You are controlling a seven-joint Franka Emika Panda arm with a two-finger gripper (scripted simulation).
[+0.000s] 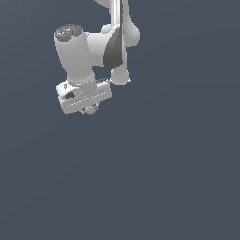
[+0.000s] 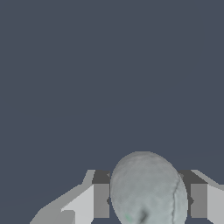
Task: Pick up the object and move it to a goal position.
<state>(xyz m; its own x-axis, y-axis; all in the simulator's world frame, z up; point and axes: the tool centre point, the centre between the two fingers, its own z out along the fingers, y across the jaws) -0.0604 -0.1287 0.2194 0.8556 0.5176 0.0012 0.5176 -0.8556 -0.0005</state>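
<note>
I've got the ball [image 2: 146, 190] pinched in the gripper [image 2: 149, 199]: in the wrist view it sits between the two fingers [image 2: 101, 199], one pad on each side, both touching it. In the exterior view the ball [image 1: 90, 110] just peeks out under the white hand, w/ the gripper [image 1: 89, 110] pointing down and the arm [image 1: 75, 51] in the upper part of the exterior view's left half. So it's clamped on the ball, not slack.

Step, as I judge it: pick looks done, I'm in the carry phase. Nothing but flat dark grey background in either view, no counter edge or corner to place things by, and no goal marker I can see, so can't say how far along the carry is.

Next move calls for: hold the squeeze steady and travel smoothly to the goal coords. It's a small round ball, so I'd expect it to roll out if the grip eases or the arm jerks.
</note>
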